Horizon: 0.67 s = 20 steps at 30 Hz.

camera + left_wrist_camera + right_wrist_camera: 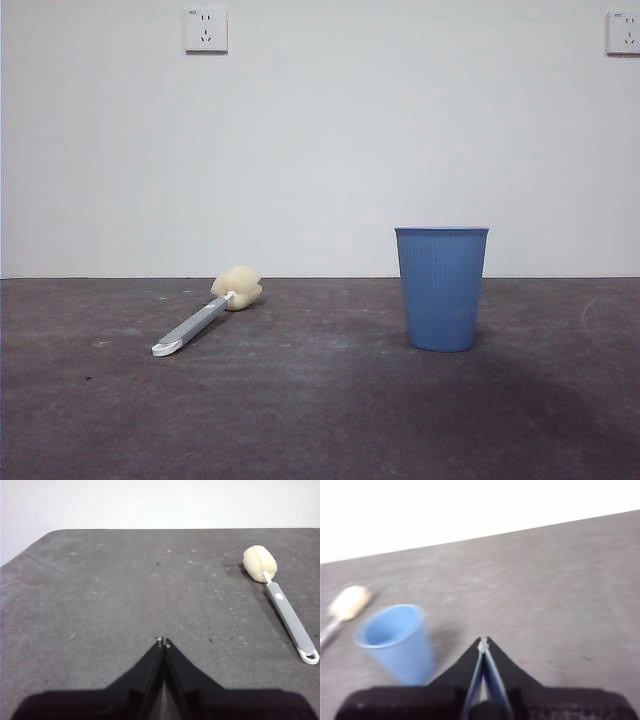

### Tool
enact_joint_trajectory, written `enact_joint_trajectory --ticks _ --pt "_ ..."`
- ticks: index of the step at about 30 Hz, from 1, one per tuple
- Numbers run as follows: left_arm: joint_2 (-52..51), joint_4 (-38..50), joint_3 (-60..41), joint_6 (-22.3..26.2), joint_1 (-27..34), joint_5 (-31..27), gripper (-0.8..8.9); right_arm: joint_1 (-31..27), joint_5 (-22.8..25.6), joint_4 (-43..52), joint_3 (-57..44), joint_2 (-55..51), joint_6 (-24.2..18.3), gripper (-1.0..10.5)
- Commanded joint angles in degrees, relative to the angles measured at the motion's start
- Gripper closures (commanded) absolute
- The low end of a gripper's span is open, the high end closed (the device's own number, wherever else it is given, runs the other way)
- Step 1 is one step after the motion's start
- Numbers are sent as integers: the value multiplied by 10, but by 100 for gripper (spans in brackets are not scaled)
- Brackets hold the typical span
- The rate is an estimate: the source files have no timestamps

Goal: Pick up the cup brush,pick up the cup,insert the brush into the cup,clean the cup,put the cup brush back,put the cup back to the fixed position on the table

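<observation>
The cup brush lies flat on the table at the left, cream sponge head toward the wall, white looped end toward me. It also shows in the left wrist view and, blurred, in the right wrist view. The blue cup stands upright at the right, also seen in the right wrist view. My left gripper is shut and empty, apart from the brush. My right gripper is shut and empty, beside the cup and apart from it. Neither arm shows in the front view.
A white wall stands behind the table with a socket at upper left and another at upper right. The table's far edge and a rounded corner show in the left wrist view.
</observation>
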Motion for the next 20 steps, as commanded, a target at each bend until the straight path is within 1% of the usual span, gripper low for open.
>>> enact_joint_trajectory --ticks 1,3,8,11,15,20 --pt "-1 0 -7 -6 1 -2 817 -33 0 23 -65 -48 -6 946" --pt "-1 0 -7 -6 1 -2 817 -54 0 29 -103 -85 -6 946" --pt "-1 0 -7 -6 1 -2 817 -73 0 29 -133 -124 -6 946" --pt "-1 0 -7 -6 1 -2 817 -79 0 24 -147 -140 -6 946" --pt "-1 0 -7 -6 1 -2 817 -79 0 -7 -157 -160 -6 946" --pt "-1 0 -7 -6 1 -2 817 -79 -1 -8 -158 -160 -6 946"
